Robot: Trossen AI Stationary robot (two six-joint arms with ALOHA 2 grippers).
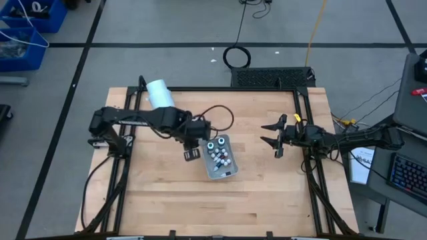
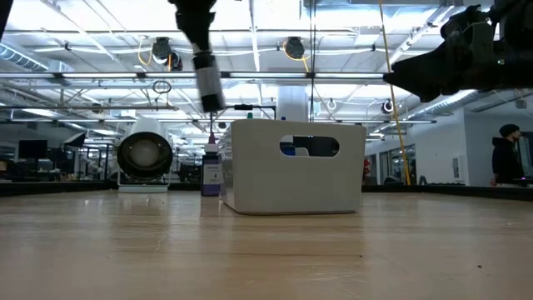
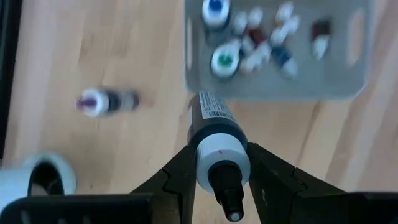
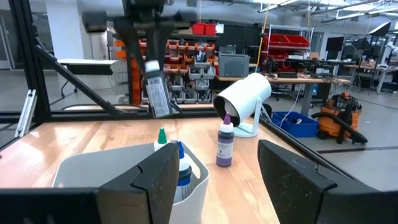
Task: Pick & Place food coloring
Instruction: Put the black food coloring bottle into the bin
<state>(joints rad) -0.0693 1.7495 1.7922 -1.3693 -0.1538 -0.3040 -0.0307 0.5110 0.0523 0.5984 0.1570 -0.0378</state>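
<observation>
Left gripper [image 3: 217, 180] at frame centre, fingers pinching a bottle [image 3: 214, 140] left of the tray [image 1: 220, 159] — not yet over it; right gripper [image 1: 277, 139] waits, fingers spread.

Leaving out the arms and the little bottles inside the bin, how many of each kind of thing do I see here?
Bin: 1
White cylinder: 1
Standing bottle: 1
Held bottle, in left gripper: 1
Total: 4
</observation>
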